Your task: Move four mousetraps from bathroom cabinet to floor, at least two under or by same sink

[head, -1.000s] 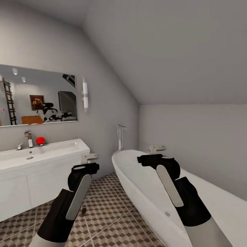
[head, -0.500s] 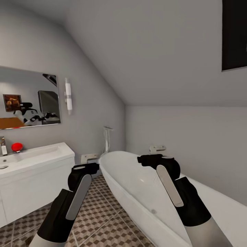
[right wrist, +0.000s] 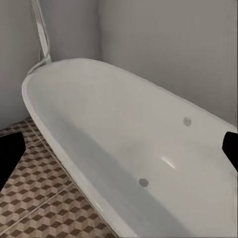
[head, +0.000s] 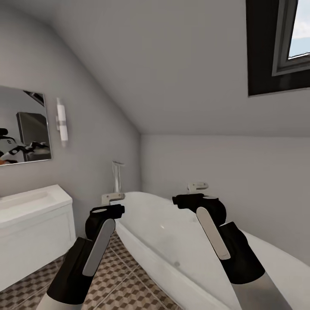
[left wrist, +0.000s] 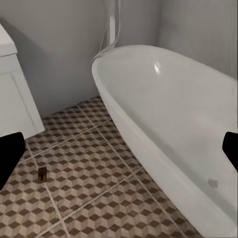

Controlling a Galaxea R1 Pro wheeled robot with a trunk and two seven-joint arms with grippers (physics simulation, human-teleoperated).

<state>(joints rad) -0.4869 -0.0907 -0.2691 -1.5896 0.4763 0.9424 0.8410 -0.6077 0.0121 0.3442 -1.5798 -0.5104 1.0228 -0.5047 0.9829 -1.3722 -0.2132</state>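
One mousetrap [left wrist: 42, 173], a tiny tan board with dark parts, lies on the cube-patterned bathroom floor [left wrist: 94, 198] a short way from the white vanity [left wrist: 12, 94]. The sink [head: 26, 202] sits on that vanity at the head view's left. My left gripper [head: 113, 197] hovers high above the floor, open and empty, its dark fingertips [left wrist: 10, 156] wide apart. My right gripper [head: 197, 187] is raised over the bathtub [right wrist: 124, 129], also open with nothing in it. The vanity cabinet is in view.
A long white bathtub [head: 172, 241] fills the right side, with a floor-standing tap [head: 117, 178] at its far end. A mirror [head: 23, 125] and wall lamp [head: 62, 119] hang above the vanity. A skylight [head: 282, 38] sits in the sloped ceiling. Tiled floor [head: 125, 288] runs between tub and vanity.
The head view has swung to the right: sink, mirror and tub slid left and the skylight came into view. Both arms keep the same pose relative to the camera.
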